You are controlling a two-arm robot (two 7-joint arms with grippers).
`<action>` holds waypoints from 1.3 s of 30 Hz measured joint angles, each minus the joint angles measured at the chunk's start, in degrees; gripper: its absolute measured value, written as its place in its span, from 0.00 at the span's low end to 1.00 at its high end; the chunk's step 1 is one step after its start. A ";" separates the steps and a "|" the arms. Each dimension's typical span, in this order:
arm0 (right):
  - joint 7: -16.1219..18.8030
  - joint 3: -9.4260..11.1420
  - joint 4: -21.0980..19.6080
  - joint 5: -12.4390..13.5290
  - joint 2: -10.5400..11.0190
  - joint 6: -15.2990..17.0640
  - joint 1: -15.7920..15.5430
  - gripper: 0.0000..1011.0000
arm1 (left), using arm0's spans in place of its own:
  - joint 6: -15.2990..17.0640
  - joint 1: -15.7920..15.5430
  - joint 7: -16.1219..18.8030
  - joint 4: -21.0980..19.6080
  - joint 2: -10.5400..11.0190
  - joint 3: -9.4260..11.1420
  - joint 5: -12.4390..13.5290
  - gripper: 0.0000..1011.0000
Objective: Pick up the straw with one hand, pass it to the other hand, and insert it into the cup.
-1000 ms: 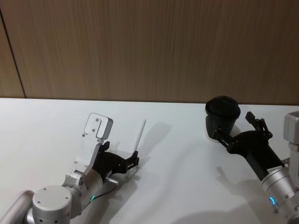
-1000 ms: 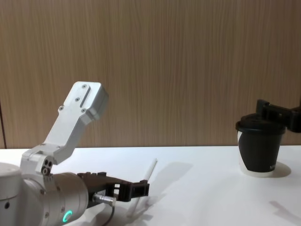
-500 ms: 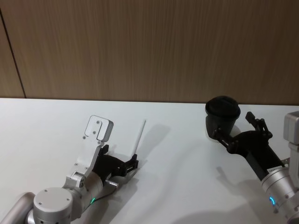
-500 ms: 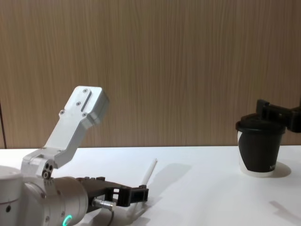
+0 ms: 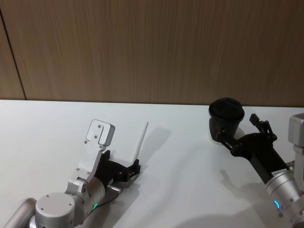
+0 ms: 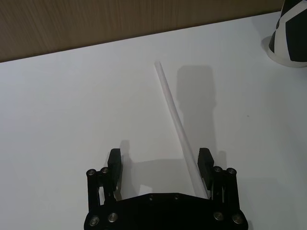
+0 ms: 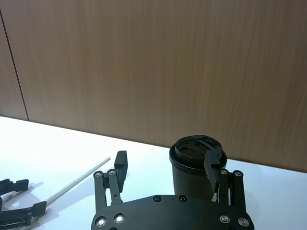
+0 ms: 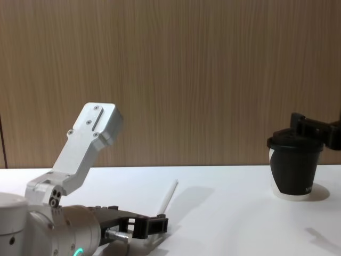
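Left gripper (image 6: 158, 162), jaws spread, straddles the straw (image 6: 171, 105), near end hidden; right gripper (image 7: 164, 160), jaws spread, by the cup (image 8: 294, 170), print unreadable.

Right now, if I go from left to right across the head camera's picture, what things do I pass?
The left gripper → straw → cup. The open left gripper sits at the straw's near end. The open right gripper overlaps the cup, so it gets no place in line.

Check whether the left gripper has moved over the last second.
Yes. The left gripper has sunk toward the table, judged against the straw, which has not shifted.
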 joint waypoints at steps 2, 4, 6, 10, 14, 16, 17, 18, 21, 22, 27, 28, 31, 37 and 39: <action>0.00 0.00 0.00 0.00 0.00 0.00 0.00 0.99 | 0.05 0.05 0.03 0.01 -0.13 -0.09 0.08 0.99; 0.00 0.00 0.00 0.00 0.00 0.00 0.00 0.99 | 0.09 0.09 0.05 0.01 -0.21 -0.15 0.15 0.99; 0.00 0.00 0.00 0.00 0.00 0.00 0.00 0.99 | 0.13 0.16 0.07 0.02 -0.33 -0.22 0.21 0.99; 0.00 0.00 0.00 0.00 0.00 0.00 0.00 0.99 | 0.20 0.22 0.08 0.03 -0.47 -0.31 0.30 0.99; 0.00 0.00 0.00 0.00 0.00 0.00 0.00 0.99 | 0.29 0.29 0.09 0.03 -0.61 -0.37 0.37 0.94; 0.00 0.00 0.00 0.00 0.00 0.00 0.00 0.99 | 0.31 0.30 0.09 0.03 -0.64 -0.38 0.39 0.92; 0.00 0.00 0.00 0.00 0.00 0.00 0.00 0.99 | 0.31 0.31 0.09 0.03 -0.66 -0.39 0.40 0.92; 0.00 0.00 0.00 0.00 0.00 0.00 0.00 0.99 | 0.32 0.32 0.10 0.03 -0.67 -0.40 0.41 0.91; 0.00 0.00 0.00 0.00 0.00 0.00 0.00 0.99 | 0.35 0.33 0.11 0.03 -0.70 -0.42 0.44 0.89; 0.00 0.00 0.00 0.00 0.00 0.00 0.00 0.99 | 0.36 0.34 0.12 0.03 -0.72 -0.43 0.45 0.88; 0.00 0.00 0.00 0.00 0.00 0.00 0.00 0.99 | 0.40 0.36 0.15 0.03 -0.76 -0.48 0.48 0.85; 0.00 0.00 0.00 0.00 0.00 0.00 0.00 0.99 | 0.40 0.36 0.16 0.03 -0.76 -0.48 0.48 0.85; 0.00 0.00 0.00 0.00 0.00 0.00 0.00 0.99 | 0.42 0.37 0.17 0.03 -0.79 -0.51 0.51 0.83; 0.00 0.00 0.00 0.00 0.00 0.00 0.00 0.99 | 0.43 0.40 0.17 0.03 -0.83 -0.52 0.55 0.79; 0.00 0.00 0.00 0.00 0.00 0.00 0.00 0.99 | 0.43 0.40 0.17 0.03 -0.84 -0.52 0.55 0.79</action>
